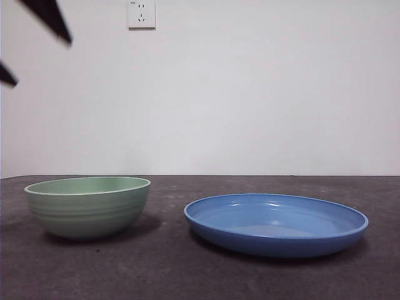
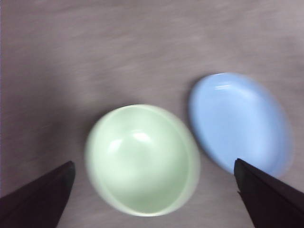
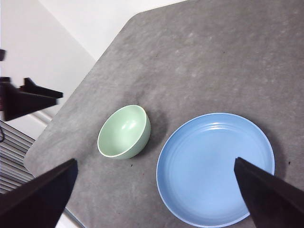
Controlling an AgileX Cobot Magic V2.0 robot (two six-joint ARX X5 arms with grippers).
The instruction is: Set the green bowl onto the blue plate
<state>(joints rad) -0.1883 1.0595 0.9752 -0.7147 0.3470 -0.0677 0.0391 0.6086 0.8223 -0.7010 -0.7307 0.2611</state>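
Your left gripper [image 2: 152, 190] hangs directly above green bowl [image 2: 142, 159], jaws spread wide, empty. Bowl upright on table [image 1: 187, 275], blue plate [image 1: 275, 224] just beside at its 3 o'clock, not touching. Right gripper [image 3: 156, 194] high, wide open, empty; left nearer.

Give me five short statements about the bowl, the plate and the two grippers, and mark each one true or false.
1. The green bowl sits on the blue plate. False: it stands on the table beside the plate, with a gap between them.
2. The bowl is upright and empty. True.
3. The left gripper is above the bowl with its jaws open. True.
4. The right gripper is shut on the plate. False: its jaws are open, well above the table, holding nothing.
5. A socket is mounted on the wall behind the table. True.
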